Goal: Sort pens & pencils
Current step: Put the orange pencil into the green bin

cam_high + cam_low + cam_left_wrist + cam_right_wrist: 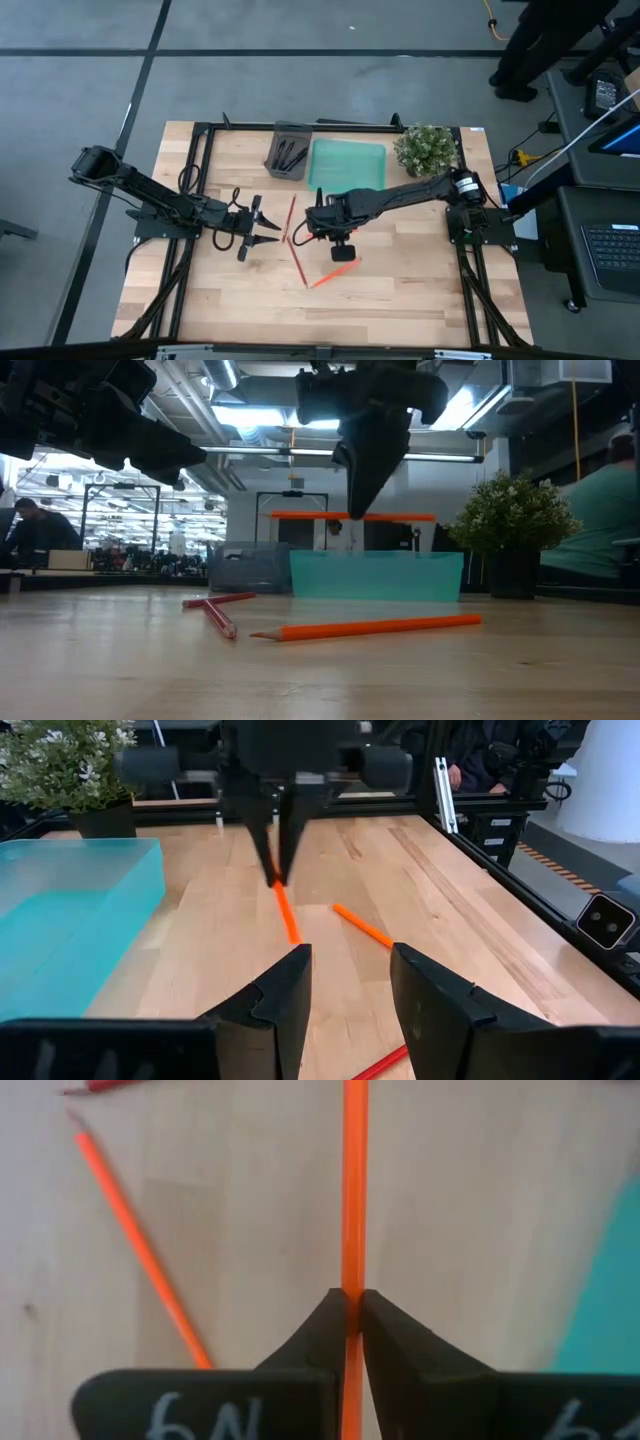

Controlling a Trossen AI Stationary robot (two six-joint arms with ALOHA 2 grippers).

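Right tool (352, 512) clamped on an orange pencil (352, 516), held level above the tabletop (400, 290) near the teal tray (347, 163); left tool (262, 228) waits, fingers apart. Grey tray (289, 150) already holds black pens (292, 155); teal tray looks empty. Remaining: one orange pencil (370, 627), two red pencils (215, 608)

The right gripper (352, 512) hangs above the surface near its middle, pointing down, jaws pinched tight on an orange pencil (352, 516) held level (clear of the surface); the left gripper (268, 226) waits just beside it, jaws part open, arm stretched low.
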